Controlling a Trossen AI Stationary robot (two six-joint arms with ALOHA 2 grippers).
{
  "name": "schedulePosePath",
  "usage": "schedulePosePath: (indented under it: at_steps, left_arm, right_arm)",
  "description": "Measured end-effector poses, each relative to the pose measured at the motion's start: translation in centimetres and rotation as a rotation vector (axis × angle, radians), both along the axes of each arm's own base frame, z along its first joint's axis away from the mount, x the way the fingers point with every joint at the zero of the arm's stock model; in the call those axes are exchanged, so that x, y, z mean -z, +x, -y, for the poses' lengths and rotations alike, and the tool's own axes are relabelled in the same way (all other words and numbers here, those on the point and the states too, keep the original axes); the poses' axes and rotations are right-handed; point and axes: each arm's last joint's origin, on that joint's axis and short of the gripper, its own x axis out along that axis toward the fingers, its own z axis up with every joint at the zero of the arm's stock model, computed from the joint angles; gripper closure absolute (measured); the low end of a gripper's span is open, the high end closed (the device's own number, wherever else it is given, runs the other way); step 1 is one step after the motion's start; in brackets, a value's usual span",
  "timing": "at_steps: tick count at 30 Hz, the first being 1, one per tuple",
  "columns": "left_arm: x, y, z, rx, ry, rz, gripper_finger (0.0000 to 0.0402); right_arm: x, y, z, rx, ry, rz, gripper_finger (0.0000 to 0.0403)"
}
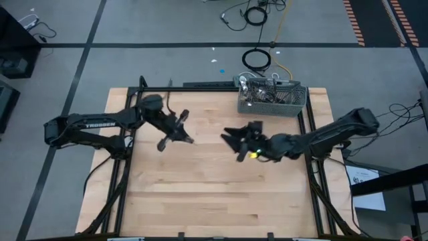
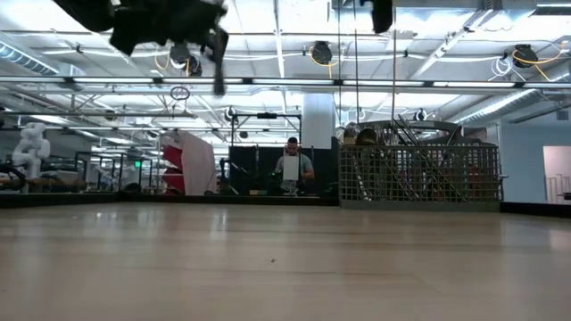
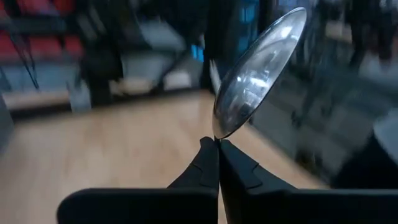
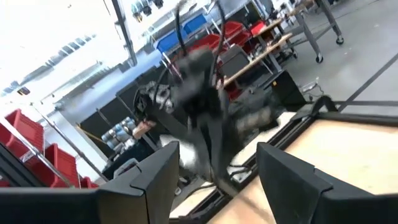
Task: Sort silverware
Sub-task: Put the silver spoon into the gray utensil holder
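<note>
Tabletop of pale wood lies under both arms, bare over most of its surface. Next in size, the left arm reaches in from its side and the right arm from the other, their grippers facing each other over the middle of the table and well apart.

A grey wire-mesh basket stands on the table beyond the right gripper, toward the far edge, just past that gripper's reach. In the low view the basket rises upright with silverware sticking out of its top in a tangle of handles; from above the same silverware glints inside it.

The left gripper is raised clear of the table, as the low view shows it hanging high above the wood. Its fingers are pressed together and pinch the neck of a spoon, whose bowl stands up and tilts away beyond the fingertips, its hollow face turned to the wrist camera.

The right gripper hovers between the basket and the left gripper, its fingers half open with nothing between them.

A person stands far off in the room behind the table.
</note>
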Motion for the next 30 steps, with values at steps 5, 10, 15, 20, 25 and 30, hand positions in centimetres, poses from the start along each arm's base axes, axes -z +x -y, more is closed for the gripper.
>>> schedulePosePath:
  at_steps: [5, 10, 15, 20, 25, 30]
  left_arm:
    - [-2.7, 0.4, 0.5, 0.025, -0.099, 0.174, 0.0401]
    - [-3.5, 0.6, 1.7, 0.078, -0.163, 0.204, 0.0401]
    - [-3.9, 0.7, 3.7, 0.160, -0.185, 0.225, 0.0401]
    - [-4.9, 0.6, 5.6, 0.208, -0.229, 0.299, 0.0401]
    - [-6.2, 0.3, 6.4, 0.208, -0.302, 0.393, 0.0401]
    - [-6.6, 0.2, 7.1, 0.182, -0.359, 0.413, 0.0402]
  right_arm:
    - [0.0, 3.5, -1.4, -0.016, -0.028, -0.026, 0.0200]
    - [-1.2, 5.4, -2.7, -0.030, -0.085, -0.051, 0.0200]
    - [-1.4, 6.5, -3.3, -0.039, -0.104, -0.107, 0.0200]
    - [-1.8, 7.4, -3.7, -0.151, -0.113, -0.082, 0.0200]
    - [-2.3, 7.6, -4.0, -0.258, -0.119, -0.049, 0.0200]
    - [-2.9, 7.6, -3.8, -0.313, -0.126, 0.017, 0.0200]
